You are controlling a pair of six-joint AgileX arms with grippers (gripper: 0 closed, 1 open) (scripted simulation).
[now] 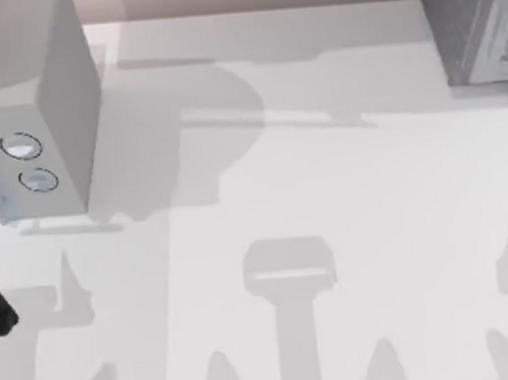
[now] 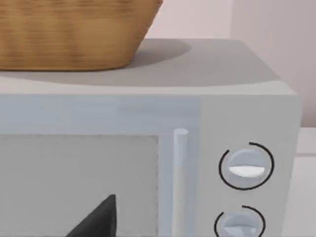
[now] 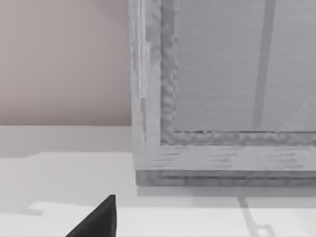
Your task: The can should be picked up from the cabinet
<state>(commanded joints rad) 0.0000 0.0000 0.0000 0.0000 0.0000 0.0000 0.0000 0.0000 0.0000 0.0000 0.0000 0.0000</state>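
Starting at the upper left of the top view, the smooth light grey box [image 1: 54,109] with two round dials [image 1: 22,147] stands on the counter [image 1: 325,193]; the left wrist view adds a wicker basket [image 2: 74,34] on its top. At the upper right sits the cabinet [image 1: 474,23], its framed front panel [image 3: 237,89] facing the right arm, which I judge nearer. No can is visible. Dark finger tips show in both wrist views; whether either gripper is spread I cannot tell.
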